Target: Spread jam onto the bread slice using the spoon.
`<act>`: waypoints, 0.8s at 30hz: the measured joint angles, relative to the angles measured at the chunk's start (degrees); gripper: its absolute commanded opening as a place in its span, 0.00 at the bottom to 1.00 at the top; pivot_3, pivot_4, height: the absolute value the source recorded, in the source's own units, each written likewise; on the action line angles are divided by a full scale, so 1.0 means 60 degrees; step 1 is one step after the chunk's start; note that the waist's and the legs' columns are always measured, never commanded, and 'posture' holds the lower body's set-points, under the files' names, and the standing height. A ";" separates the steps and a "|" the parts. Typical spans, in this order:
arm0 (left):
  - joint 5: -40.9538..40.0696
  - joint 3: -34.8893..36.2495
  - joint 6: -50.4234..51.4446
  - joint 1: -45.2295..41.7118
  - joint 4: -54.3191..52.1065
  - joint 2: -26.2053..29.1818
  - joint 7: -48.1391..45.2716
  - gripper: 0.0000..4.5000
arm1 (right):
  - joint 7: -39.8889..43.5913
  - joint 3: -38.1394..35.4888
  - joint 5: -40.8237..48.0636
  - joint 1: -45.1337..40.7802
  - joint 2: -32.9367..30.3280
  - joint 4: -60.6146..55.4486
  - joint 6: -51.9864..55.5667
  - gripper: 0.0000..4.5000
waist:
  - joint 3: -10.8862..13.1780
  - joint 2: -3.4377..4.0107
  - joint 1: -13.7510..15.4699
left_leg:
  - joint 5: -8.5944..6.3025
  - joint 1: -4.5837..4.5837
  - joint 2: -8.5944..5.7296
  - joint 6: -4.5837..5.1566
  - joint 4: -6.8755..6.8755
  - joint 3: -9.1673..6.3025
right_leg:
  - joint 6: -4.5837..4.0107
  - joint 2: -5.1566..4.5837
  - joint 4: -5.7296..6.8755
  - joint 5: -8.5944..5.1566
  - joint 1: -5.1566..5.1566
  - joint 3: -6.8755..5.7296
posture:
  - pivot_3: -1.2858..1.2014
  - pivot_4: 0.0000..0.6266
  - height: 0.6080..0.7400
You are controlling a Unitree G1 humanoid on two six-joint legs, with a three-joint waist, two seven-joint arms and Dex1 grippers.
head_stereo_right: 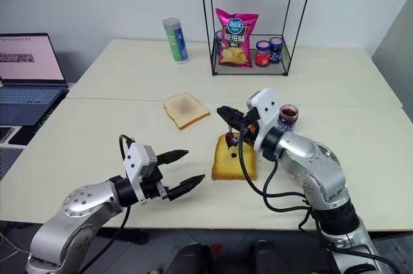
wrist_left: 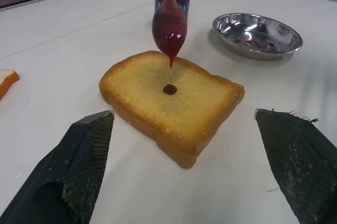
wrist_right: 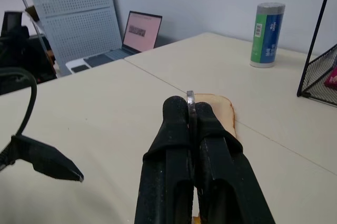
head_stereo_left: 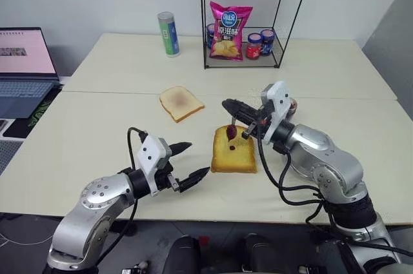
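The pink chip bag (head_stereo_left: 230, 31) in the wire rack (head_stereo_left: 279, 62), at upper centre of the head view, bears Chinese characters in a blue round badge and white ones below, too small to read surely. The lettering on the green-and-blue canister (head_stereo_left: 168, 33) and the laptop screen (head_stereo_left: 24, 51) is illegible.

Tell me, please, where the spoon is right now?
The spoon hangs bowl-down from the shut right gripper, just above the middle of the bread slice, dripping jam onto it, with the open jam jar behind.
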 measured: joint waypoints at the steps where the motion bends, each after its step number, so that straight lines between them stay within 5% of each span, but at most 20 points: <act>1: -0.0005 0.0000 0.0000 -0.0030 0.0000 0.0005 0.0001 1.00 | -0.0071 -0.0200 0.0118 0.0016 0.0104 0.0003 0.0095 0.01 | 0.0000 -0.0001 0.0002 | 0.0000 0.0000 0.0000 0.0000 0.0000 0.0000 | 0.0000 0.0000 0.0000 0.0000 0.0000 0.0000 | 0.52 0.24 1.00; 5: -0.0011 -0.0037 -0.0003 -0.0340 0.0081 0.0042 -0.0018 1.00 | -0.1360 -0.1925 0.1884 0.0021 0.1353 0.0385 0.1167 0.01 | -0.0004 -0.0007 0.0004 | 0.0000 0.0002 0.0001 0.0000 -0.0003 0.0001 | -0.0004 0.0000 0.0002 0.0004 0.0001 0.0003 | 0.52 0.24 1.00; 11: -0.0011 -0.0085 -0.0011 -0.0534 0.0298 0.0042 -0.0050 1.00 | -0.2521 -0.2971 0.3106 0.0481 0.2398 0.0995 0.1924 0.01 | -0.0004 -0.0007 -0.0003 | 0.0000 0.0001 0.0003 0.0000 -0.0009 0.0001 | -0.0009 0.0000 0.0001 0.0005 0.0000 0.0003 | 0.52 0.24 1.00; 19: -0.0013 -0.0178 -0.0009 -0.0591 0.0295 0.0042 -0.0057 1.00 | -0.3617 -0.3782 0.4127 0.1054 0.3811 0.2222 0.2107 0.01 | -0.0003 -0.0005 -0.0027 | 0.0000 0.0001 0.0000 0.0000 -0.0005 0.0001 | 0.0001 0.0000 0.0003 0.0002 0.0000 0.0005 | 0.52 0.24 1.00; 24: -0.0012 -0.0179 -0.0008 -0.0596 0.0295 0.0042 0.0018 1.00 | -0.3490 -0.3696 0.3752 0.1108 0.3585 0.2617 0.1921 0.01 | -0.0003 -0.0005 -0.0049 | 0.0000 0.0000 -0.0003 0.0000 -0.0007 0.0002 | 0.0002 0.0000 -0.0003 0.0001 0.0001 0.0005 | 0.52 0.24 1.00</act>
